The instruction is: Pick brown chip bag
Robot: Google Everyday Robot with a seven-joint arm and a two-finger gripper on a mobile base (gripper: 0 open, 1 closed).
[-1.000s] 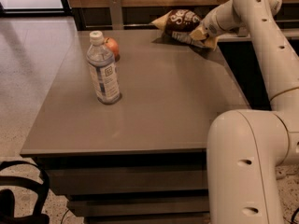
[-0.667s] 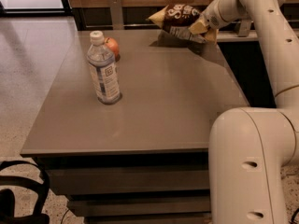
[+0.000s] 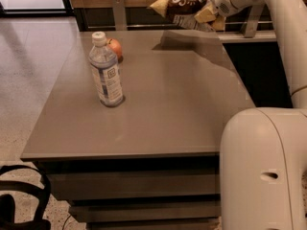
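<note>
The brown chip bag (image 3: pixel 184 6), dark brown with yellow ends and white lettering, hangs in the air above the far edge of the grey table (image 3: pixel 158 109). My gripper (image 3: pixel 211 12) is at the bag's right end, shut on it, and holds it clear of the tabletop. The bag's shadow lies on the table below it. The white arm (image 3: pixel 278 28) runs down the right side of the view.
A clear water bottle (image 3: pixel 106 71) with a white cap stands upright on the left half of the table. An orange-red fruit (image 3: pixel 115 47) sits just behind it. A metal rail and dark wall run behind the table. Part of a black chair stands on the floor at lower left.
The gripper has lifted the chip bag up off the table's far edge; the bag now hangs higher. The bottle and the fruit have not moved.
</note>
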